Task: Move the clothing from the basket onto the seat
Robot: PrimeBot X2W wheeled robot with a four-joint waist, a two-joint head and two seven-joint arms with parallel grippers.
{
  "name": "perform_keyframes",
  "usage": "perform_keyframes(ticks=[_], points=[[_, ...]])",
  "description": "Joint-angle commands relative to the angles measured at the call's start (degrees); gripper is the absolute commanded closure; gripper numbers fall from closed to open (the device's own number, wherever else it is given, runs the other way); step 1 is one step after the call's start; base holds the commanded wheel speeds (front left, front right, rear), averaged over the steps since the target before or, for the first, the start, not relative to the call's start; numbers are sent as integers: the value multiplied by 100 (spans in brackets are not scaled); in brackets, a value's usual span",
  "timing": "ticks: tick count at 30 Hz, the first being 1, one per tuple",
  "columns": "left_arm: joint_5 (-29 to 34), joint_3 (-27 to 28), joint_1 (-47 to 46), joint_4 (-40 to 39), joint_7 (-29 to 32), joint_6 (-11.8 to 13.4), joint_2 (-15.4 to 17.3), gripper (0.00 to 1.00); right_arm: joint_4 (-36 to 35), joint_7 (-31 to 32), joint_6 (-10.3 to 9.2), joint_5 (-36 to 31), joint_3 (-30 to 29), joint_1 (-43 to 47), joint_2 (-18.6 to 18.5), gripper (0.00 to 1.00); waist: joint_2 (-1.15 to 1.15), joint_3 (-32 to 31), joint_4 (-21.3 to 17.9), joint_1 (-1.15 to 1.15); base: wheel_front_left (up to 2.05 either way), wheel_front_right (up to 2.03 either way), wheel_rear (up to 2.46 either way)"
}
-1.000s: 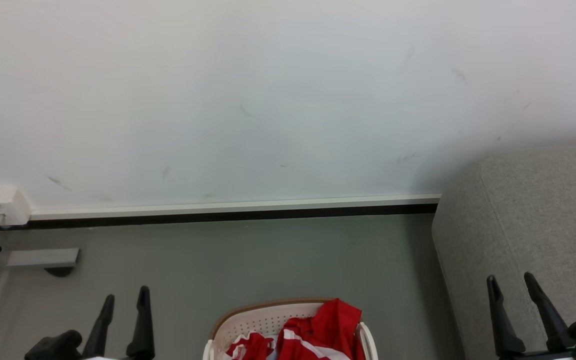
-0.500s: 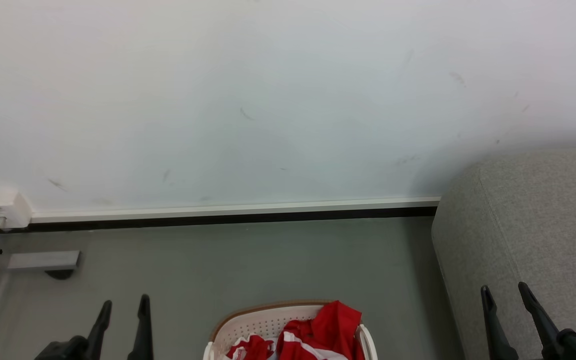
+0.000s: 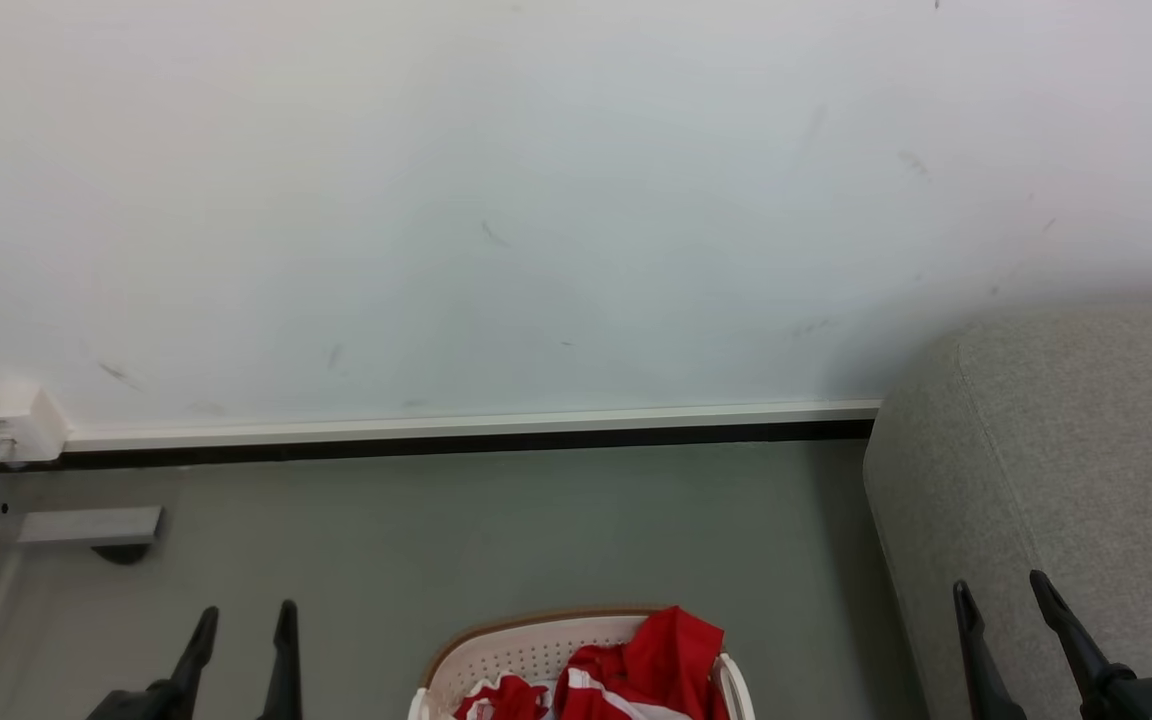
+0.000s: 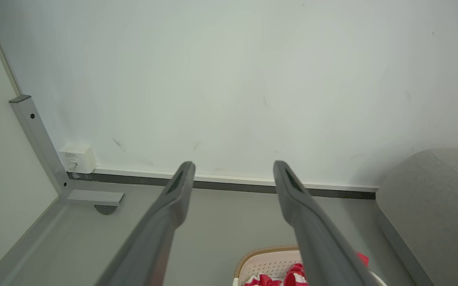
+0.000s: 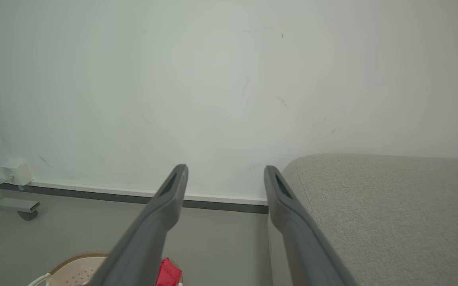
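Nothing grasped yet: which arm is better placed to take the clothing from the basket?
Probably right. Left gripper and right gripper are open and empty, but the clothing heaps on the basket's right side, and the seat stands by the right gripper.

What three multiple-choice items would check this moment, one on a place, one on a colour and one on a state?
1. On which side of the basket does the seat stand?
A. the robot's left
B. directly beneath it
C. the robot's right

2. What colour is the clothing in the basket?
A. blue
B. red with white trim
C. green

3. How do the left gripper and right gripper stand?
A. both open, holding nothing
B. both shut on the clothing
C. one shut on the basket rim

Answers:
1 C: the head view has the grey block at its right edge and the basket at bottom centre.
2 B: bright red fabric with white stripes lies in the basket.
3 A: each wrist view shows its fingers spread apart with nothing between them.
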Motion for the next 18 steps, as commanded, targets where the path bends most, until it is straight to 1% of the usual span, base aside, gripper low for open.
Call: perform_keyframes(ticks=[1,7,18], points=[[199,19,70,15,-50,-10,49,0,18,-31,-11,-149,-35,53,-3,0,0,-4,6,0,0,0,0],[428,31,100,25,-102,-29,37,0,21,-54,-12,-424,-46,50,36,0,0,-2,6,0,0,0,0],[361,95,93,55,-102,-38,20,0,48,-42,-12,-166,-31,-16,61,0,0,7,-3,0,0,0,0]])
